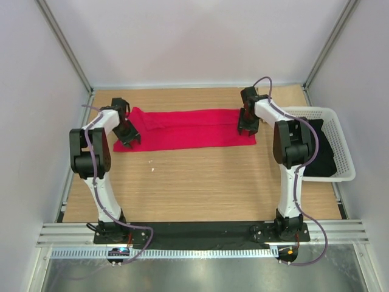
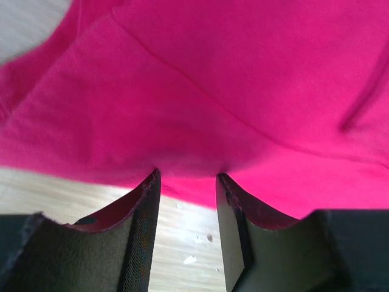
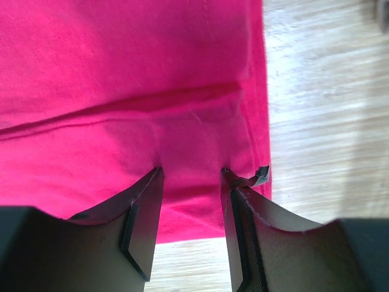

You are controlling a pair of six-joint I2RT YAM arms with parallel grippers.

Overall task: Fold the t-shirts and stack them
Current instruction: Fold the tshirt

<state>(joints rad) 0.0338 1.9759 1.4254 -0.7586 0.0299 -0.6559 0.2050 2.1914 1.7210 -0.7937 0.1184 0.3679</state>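
Appearing only overhead, basket (image 1: 342,145) sits right of red t-shirt (image 1: 188,129).

A fixed camera is looking down from above and behind the arm bases (image 1: 109,230), taking in the whole counter (image 1: 200,182). The wrist cameras are peering past the left gripper (image 2: 188,176) and right gripper (image 3: 192,170), hovering close over the red t-shirt (image 1: 188,129), which all three views are sharing.
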